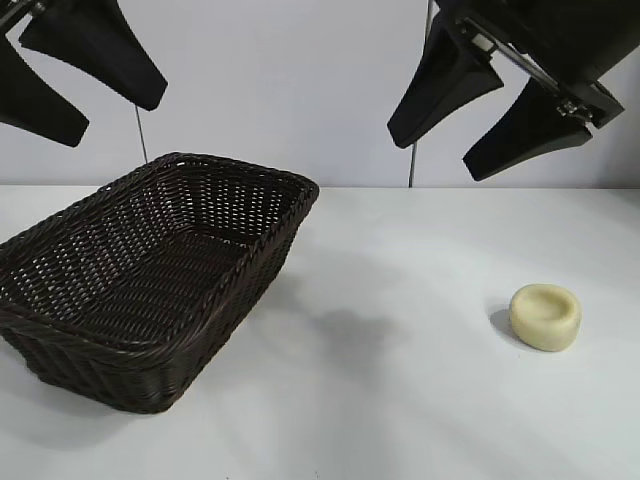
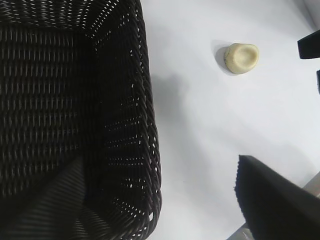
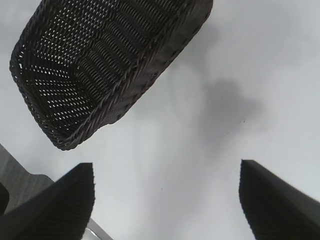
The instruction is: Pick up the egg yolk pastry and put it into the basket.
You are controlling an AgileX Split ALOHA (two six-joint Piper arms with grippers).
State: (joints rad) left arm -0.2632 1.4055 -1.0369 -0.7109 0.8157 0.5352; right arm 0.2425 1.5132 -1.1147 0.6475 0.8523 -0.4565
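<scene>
The egg yolk pastry point(image 1: 545, 316), a small cream-yellow puck, lies on the white table at the right, apart from everything else. The dark woven basket point(image 1: 100, 340) stands at the left with nothing inside. My right gripper point(image 1: 437, 158) hangs open high above the table, up and to the left of the pastry. My left gripper point(image 1: 115, 118) hangs open high over the basket's far side. The left wrist view shows the basket rim point(image 2: 150, 125) and the pastry point(image 2: 242, 57) beyond it, with the left gripper point(image 2: 160, 160) empty. In the right wrist view the right gripper point(image 3: 166, 164) is empty over bare table, the basket point(image 3: 125, 85) is farther off, and the pastry is out of view.
A white table point(image 1: 400, 400) spreads between basket and pastry, with a pale wall behind it. A thin vertical rod point(image 1: 140, 135) rises behind the basket, and a second rod point(image 1: 412, 170) stands behind the right gripper.
</scene>
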